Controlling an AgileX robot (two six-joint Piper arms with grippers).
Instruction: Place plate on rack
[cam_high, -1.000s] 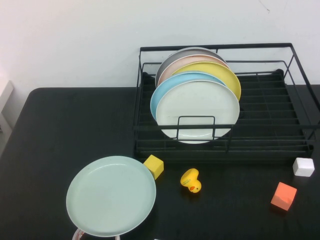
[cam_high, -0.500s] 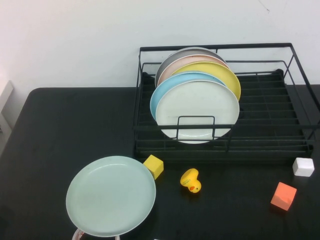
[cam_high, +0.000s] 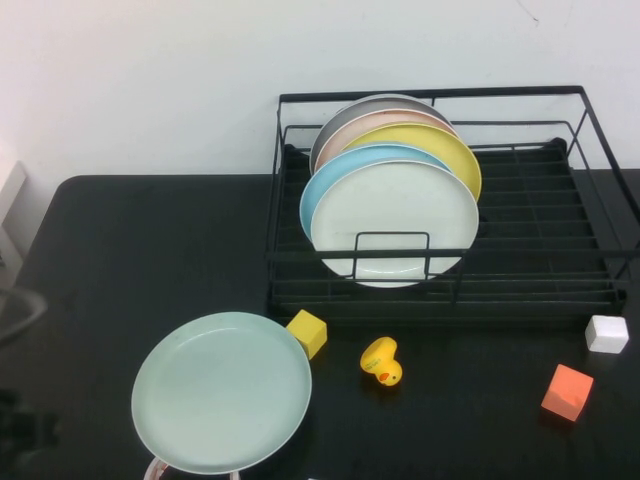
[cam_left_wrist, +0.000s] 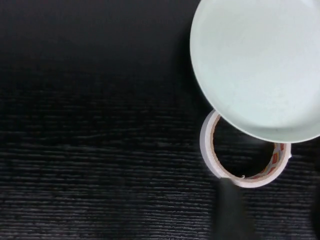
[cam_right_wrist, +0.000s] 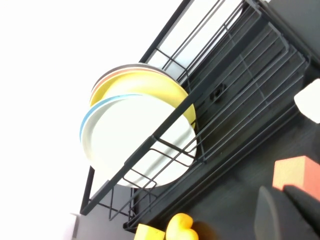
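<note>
The plate lies on the table left of and before the rack (which holds upright plates).

left gripper now in view, near-left edge

Six plates, one rack, three blocks, one duck, one tape roll.

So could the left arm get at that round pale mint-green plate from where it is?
Probably yes: the left gripper sits at the table's left edge, with bare tabletop between it and the plate.
</note>
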